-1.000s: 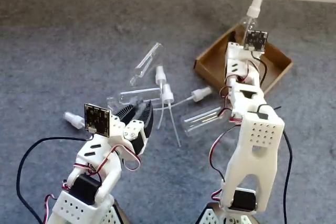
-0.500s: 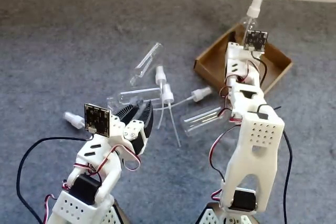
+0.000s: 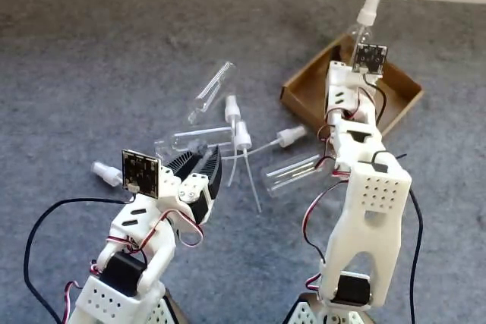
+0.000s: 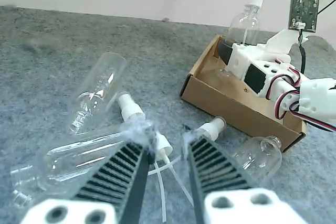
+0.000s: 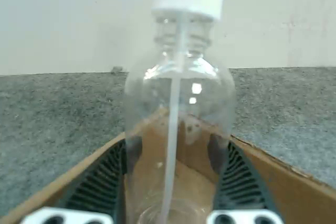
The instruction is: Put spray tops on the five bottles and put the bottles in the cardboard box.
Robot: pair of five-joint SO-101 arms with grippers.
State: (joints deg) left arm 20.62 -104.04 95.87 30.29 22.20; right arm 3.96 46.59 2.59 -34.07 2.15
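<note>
Right gripper [image 5: 170, 148] clasps bottle [image 5: 178, 93] (base cut off) at box [image 5: 273, 192].

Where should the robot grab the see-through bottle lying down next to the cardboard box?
Probably around the middle of the clear plastic bottle, coming straight down from above and pinching across its round body. It lies flat on the grey carpet beside the brown cardboard box, so its long sides look free and the middle should balance.
</note>
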